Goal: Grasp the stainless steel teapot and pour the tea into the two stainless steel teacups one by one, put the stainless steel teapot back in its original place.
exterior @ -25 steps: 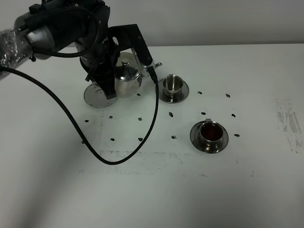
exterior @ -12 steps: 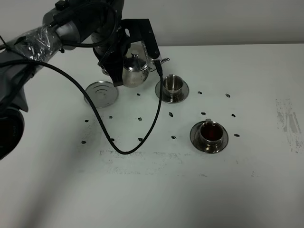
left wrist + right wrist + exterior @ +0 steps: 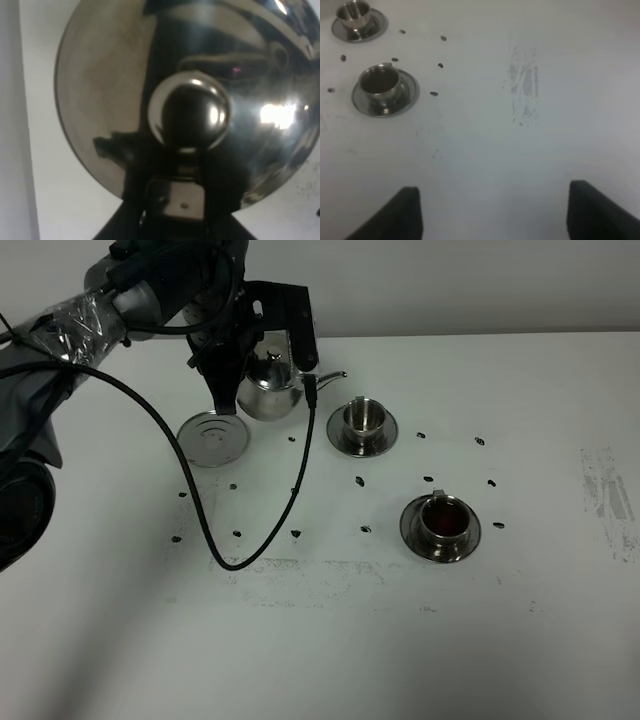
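The left hand (image 3: 236,388) is closed on the handle side of the stainless steel teapot (image 3: 268,392), at the back left of the white counter (image 3: 330,640). The teapot sits upright, its lid on, with the thin spout (image 3: 333,374) pointing toward the empty teacup (image 3: 364,416); the spout tip stays apart from that cup. Whether the teapot's base touches the counter or hangs just above it, I cannot tell. The left wrist view is nearly filled by the domed lid and its round knob (image 3: 190,112).

The round steel disc (image 3: 212,438) with concentric rings lies bare, just beside the teapot on the side nearer the camera. The teapot is off it.

The empty teacup stands on its saucer (image 3: 336,438) near the spout. The second teacup (image 3: 444,520) stands on its own saucer (image 3: 412,540), nearer the front and further right, well apart from the first, and holds reddish-brown tea (image 3: 444,512).

The right hand (image 3: 495,215) is open, its two dark fingertips spread wide with nothing between them, over bare counter to the right of the cups.

A black cable (image 3: 290,510) hangs from the left arm and loops across the counter. Small dark specks (image 3: 360,481) dot the surface around the cups, and a scuffed patch (image 3: 606,490) marks the right side.
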Robot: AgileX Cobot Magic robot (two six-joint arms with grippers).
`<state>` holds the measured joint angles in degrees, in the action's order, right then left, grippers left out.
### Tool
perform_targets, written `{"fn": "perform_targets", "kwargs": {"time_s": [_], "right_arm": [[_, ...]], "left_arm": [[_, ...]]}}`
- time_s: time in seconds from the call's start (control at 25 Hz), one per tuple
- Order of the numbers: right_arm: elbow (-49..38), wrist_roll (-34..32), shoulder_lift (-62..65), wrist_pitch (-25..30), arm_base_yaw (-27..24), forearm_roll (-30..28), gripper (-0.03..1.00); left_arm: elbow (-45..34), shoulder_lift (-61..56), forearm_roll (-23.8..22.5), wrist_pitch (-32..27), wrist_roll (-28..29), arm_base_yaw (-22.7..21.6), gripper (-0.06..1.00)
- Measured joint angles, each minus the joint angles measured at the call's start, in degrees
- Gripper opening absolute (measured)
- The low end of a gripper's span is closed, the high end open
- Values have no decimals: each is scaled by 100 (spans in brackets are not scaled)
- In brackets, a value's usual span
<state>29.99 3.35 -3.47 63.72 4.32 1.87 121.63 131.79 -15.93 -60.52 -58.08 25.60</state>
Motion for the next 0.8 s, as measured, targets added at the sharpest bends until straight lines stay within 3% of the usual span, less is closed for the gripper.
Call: {"fn": "perform_targets", "kwargs": {"time_s": [0.44, 0.8], "right_arm": [[0, -5, 0, 0, 0, 0, 59], [0, -5, 0, 0, 0, 0, 59]], "left_arm": [[0, 185, -13, 358, -503, -4, 18], [0, 185, -364, 531, -649, -11, 18]]}}
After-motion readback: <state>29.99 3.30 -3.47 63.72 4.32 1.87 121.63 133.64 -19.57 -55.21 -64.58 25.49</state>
